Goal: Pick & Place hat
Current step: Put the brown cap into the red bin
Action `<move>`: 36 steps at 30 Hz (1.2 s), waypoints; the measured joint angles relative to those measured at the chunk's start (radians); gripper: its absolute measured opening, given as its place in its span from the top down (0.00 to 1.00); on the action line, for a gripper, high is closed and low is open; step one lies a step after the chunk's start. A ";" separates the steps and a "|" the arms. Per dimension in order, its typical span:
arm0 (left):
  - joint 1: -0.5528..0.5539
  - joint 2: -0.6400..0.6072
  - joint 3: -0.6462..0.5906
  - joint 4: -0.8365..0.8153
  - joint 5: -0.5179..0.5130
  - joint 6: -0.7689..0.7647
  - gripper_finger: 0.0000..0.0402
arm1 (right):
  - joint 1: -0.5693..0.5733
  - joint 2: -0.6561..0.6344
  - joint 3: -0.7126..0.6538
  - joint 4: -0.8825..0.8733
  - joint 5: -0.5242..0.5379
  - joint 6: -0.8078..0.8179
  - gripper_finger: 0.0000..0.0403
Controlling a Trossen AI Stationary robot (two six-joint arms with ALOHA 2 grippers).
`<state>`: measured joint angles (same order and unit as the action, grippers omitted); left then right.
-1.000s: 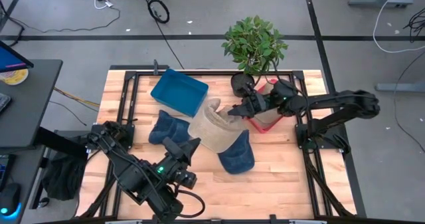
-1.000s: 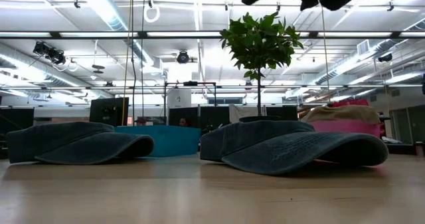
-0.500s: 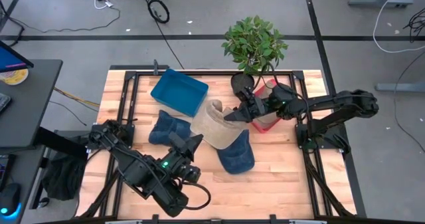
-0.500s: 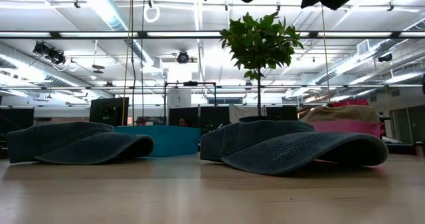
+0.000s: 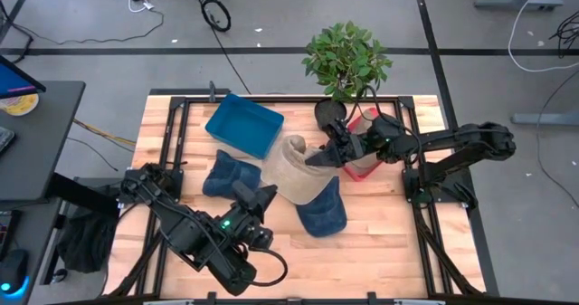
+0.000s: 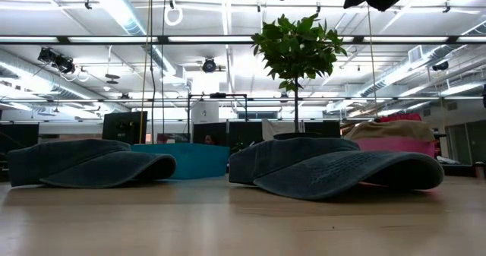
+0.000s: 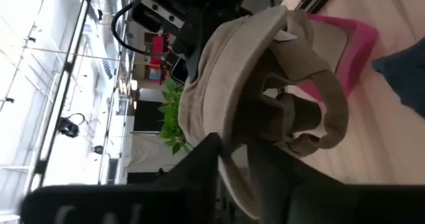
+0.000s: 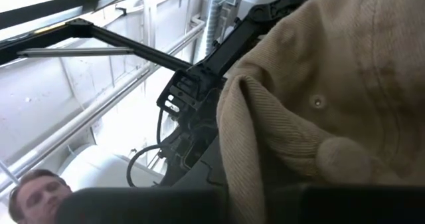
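Held aloft over mid-table: one tan cap (image 5: pixel 291 169), pinched at its edge by the closed right gripper (image 5: pixel 317 157); left gripper (image 5: pixel 264 195) at the opposite rim, fingers parted slightly, grip impossible to confirm. Risk of stretching or dropping if pulled apart. Counted: one blue bin (image 5: pixel 243 124), one potted plant (image 5: pixel 347 59), two navy caps (image 5: pixel 323 209) (image 5: pixel 226 176), one pink container (image 5: pixel 361 166).

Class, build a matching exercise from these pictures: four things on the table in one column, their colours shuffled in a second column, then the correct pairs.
Things:
1. held hat
2. bin
3. basket
4. plant

Colours:
A. green
B. pink
C. tan
D. blue

Pairs: 1-C, 2-D, 3-B, 4-A
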<state>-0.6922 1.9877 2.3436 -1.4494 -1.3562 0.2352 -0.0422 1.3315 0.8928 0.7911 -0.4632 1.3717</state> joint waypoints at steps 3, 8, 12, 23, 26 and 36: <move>-0.001 -0.002 0.000 0.000 0.018 -0.061 0.69 | -0.004 0.000 0.000 0.005 0.000 0.000 0.98; 0.000 -0.024 0.001 -0.007 0.064 -0.141 0.50 | -0.027 -0.004 0.000 0.057 0.005 -0.006 0.99; -0.015 -0.045 0.000 -0.011 0.061 -0.187 0.39 | -0.052 -0.041 0.000 0.033 0.014 -0.041 0.99; -0.127 -0.184 0.000 -0.009 -0.125 -0.495 0.40 | -0.113 -0.345 0.000 -0.502 0.000 -0.175 0.99; -0.130 -0.223 0.001 -0.005 -0.118 -0.575 0.42 | -0.117 -0.425 0.000 -0.673 0.002 -0.202 0.99; -0.116 -0.280 0.000 0.068 -0.158 -0.715 0.46 | -0.154 -0.582 0.000 -1.159 0.079 -0.356 0.99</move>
<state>-0.8078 1.7073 2.3440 -1.3810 -1.5140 -0.4793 -0.1958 0.7497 0.8928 -0.3678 -0.3838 1.0161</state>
